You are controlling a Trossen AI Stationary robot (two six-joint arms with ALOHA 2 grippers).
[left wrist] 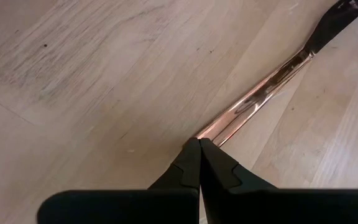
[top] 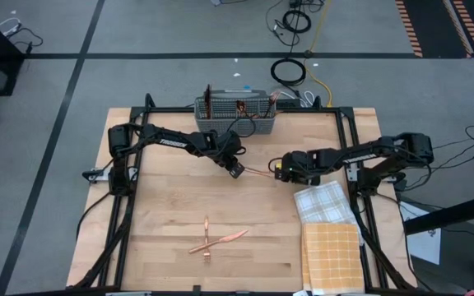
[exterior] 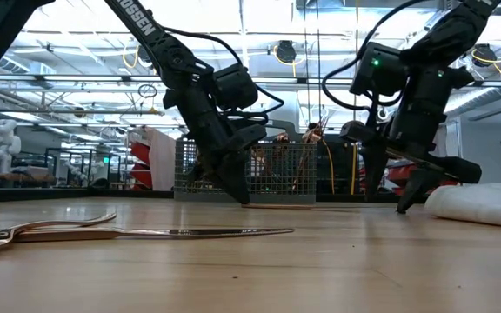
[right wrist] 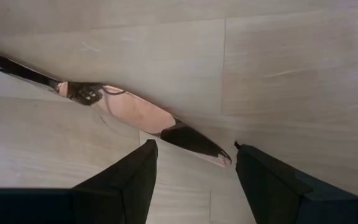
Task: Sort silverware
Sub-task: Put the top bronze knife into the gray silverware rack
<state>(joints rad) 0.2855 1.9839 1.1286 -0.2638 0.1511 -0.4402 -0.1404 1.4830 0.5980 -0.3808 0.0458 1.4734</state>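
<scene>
A slim copper-coloured knife (top: 257,172) lying mid-bench is pinched at its handle end by the left pincer (left wrist: 199,142); the right pincer (right wrist: 194,162), spread, straddles its blade. A handover from the left pincer to the right seems due next.

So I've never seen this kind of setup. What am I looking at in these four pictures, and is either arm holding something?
Two dark robot arms work at a wooden table. One picture looks straight down, one looks level across the tabletop, and the other two come from cameras on each arm's wrist.

At the far edge stands a grey mesh caddy with some silverware in it. A copper knife lies mid-table between the arms. The left gripper is shut on its handle end. The right gripper is open, its fingers either side of the blade tip, not gripping. Nearer the front lie two more pieces, crossed. Two checked cloths sit on the right side.
</scene>
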